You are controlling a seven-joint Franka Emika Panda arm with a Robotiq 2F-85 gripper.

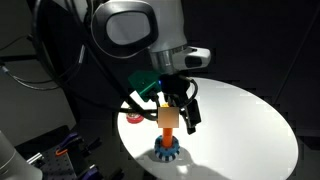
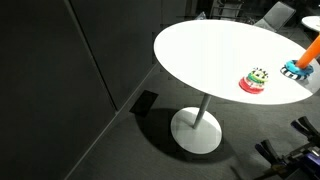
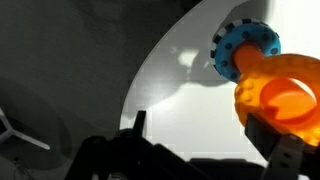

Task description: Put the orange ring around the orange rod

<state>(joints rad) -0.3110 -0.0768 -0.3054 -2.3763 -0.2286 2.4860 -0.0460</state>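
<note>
The orange rod (image 1: 166, 137) stands upright on its blue gear-shaped base (image 1: 167, 153) near the edge of the white round table (image 1: 250, 130). A lighter yellowish-orange piece, the orange ring (image 1: 168, 118), sits at the rod's top at one of my fingers. My gripper (image 1: 177, 110) hangs right above it. In the wrist view the ring (image 3: 282, 95) lies against one finger, in front of the blue base (image 3: 243, 45), and my gripper (image 3: 210, 135) shows a wide gap, so it is open. In an exterior view the rod (image 2: 312, 48) and its base (image 2: 294, 70) sit at the frame edge.
A round red, green and yellow piece (image 1: 133, 118) lies on the table beside the rod; it also shows in an exterior view (image 2: 254, 80). The table edge is close to the base. The table stands on a single pedestal (image 2: 198, 128) over a dark floor.
</note>
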